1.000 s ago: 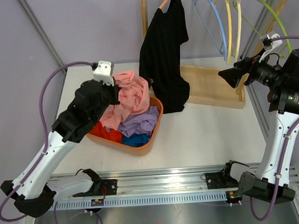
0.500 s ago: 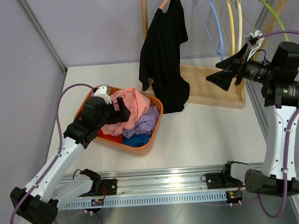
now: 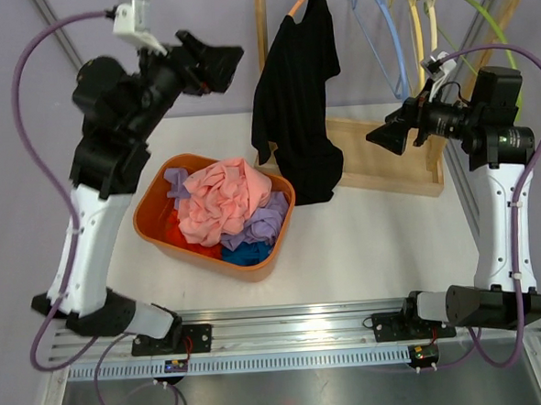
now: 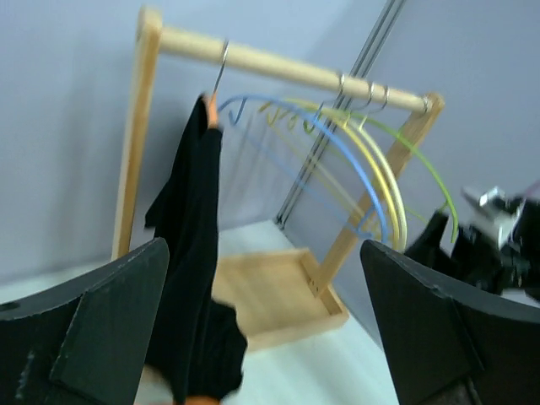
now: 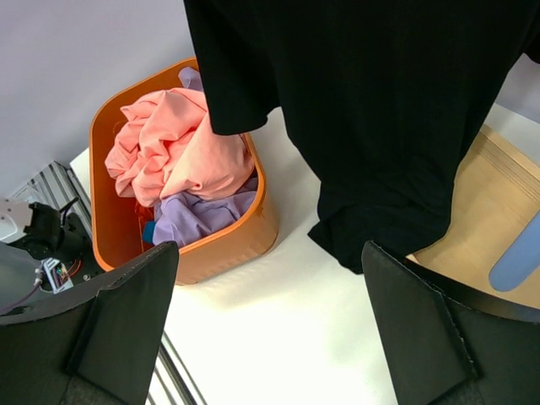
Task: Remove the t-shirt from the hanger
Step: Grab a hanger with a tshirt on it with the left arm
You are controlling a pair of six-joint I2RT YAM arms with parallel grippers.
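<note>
Top view: the black t-shirt (image 3: 296, 100) hangs on the orange hanger (image 3: 302, 0) at upper centre, on the wooden rack (image 3: 388, 163). The left gripper (image 3: 227, 63), upper left, and the right gripper (image 3: 379, 139), at right, both stand with jaws apart, holding nothing.

Left wrist view: the t-shirt hangs left of centre, between the 2 fingers (image 4: 93, 329).

Right wrist view: the t-shirt fills the top, with the orange basket (image 5: 219, 245) at left.
</note>
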